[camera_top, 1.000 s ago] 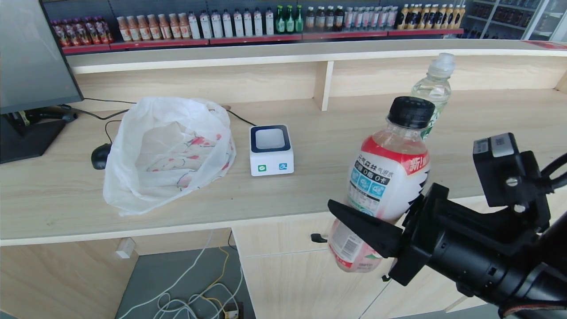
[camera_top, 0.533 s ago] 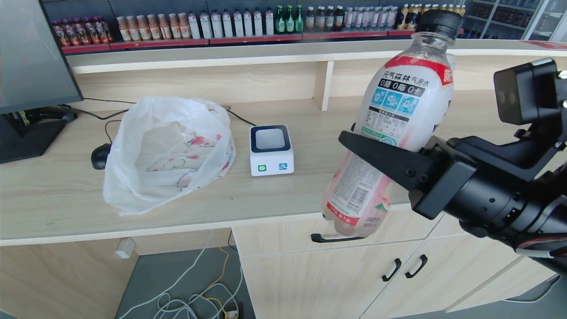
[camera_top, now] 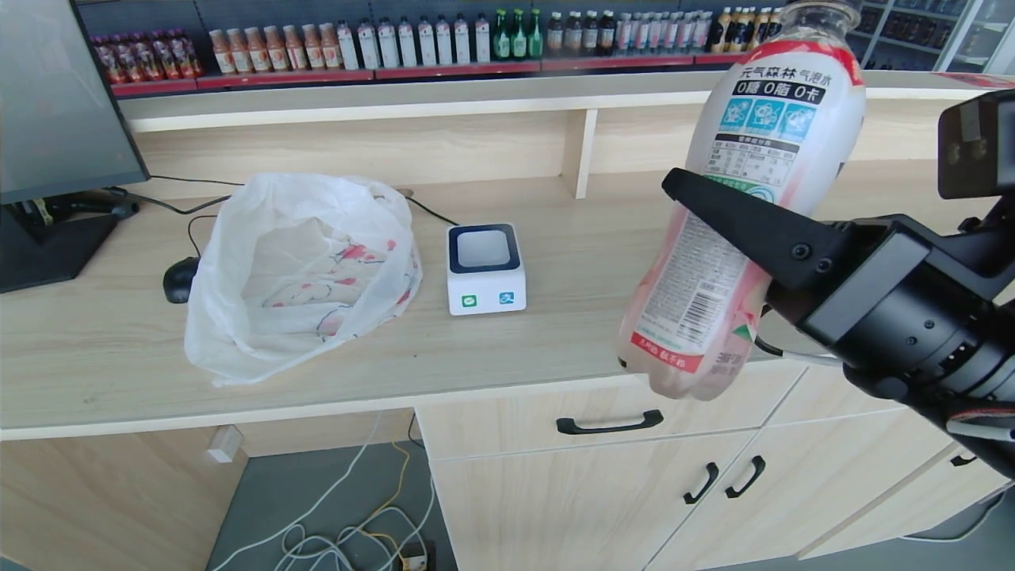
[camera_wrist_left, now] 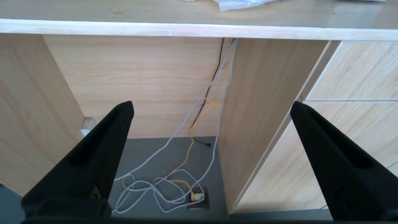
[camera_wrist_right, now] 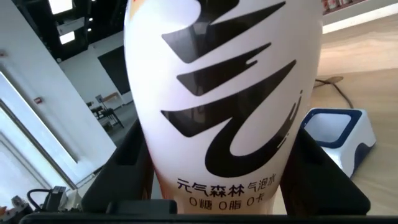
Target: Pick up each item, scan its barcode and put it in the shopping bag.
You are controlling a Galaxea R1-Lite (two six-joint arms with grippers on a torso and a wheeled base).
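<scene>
Monitor [camera_top: 55,95] and mouse [camera_top: 179,279] on wooden counter [camera_top: 555,349], well left of the right gripper's fingers [camera_top: 753,230]. Shelf of drink bottles [camera_top: 476,40] far behind them. Drawer handle [camera_top: 609,423] below them. Floor cables [camera_wrist_left: 165,186] between left gripper's fingers [camera_wrist_left: 93,162].

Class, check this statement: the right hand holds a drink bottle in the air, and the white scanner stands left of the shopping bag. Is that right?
No. The head view shows the scanner standing right of the shopping bag, not left. The right hand does hold the drink bottle in the air.
</scene>
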